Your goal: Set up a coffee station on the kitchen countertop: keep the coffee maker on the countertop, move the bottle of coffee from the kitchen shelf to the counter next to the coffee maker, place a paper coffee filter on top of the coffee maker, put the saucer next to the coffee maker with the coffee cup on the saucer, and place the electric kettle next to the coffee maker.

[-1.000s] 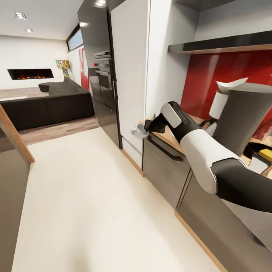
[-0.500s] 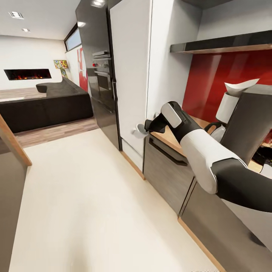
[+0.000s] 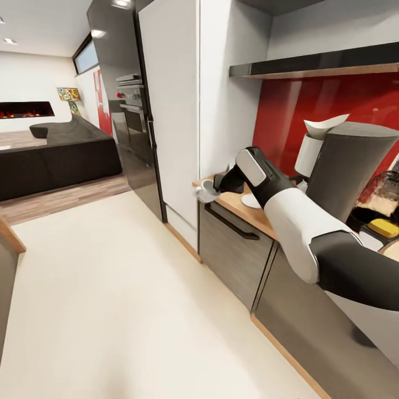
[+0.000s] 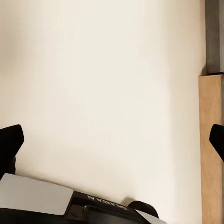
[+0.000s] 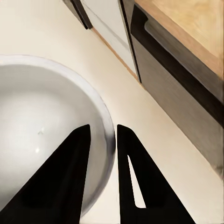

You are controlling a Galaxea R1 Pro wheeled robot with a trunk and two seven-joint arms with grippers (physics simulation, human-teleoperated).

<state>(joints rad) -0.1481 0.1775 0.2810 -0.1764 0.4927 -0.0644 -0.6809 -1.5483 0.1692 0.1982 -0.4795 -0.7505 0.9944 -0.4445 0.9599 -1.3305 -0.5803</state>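
text: "GALAXEA", upside down | on: left claw (image 4: 112, 140) housing

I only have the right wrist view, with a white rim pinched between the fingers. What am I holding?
Observer: The head view shows the right hand shut on the coffee cup, at the end of the kitchen countertop.
Operator: Where's the saucer?
Observer: The saucer lies on that countertop, between the cup and the coffee maker.
Operator: And my left hand?
Observer: The left wrist view shows the left hand open and empty over the pale floor.
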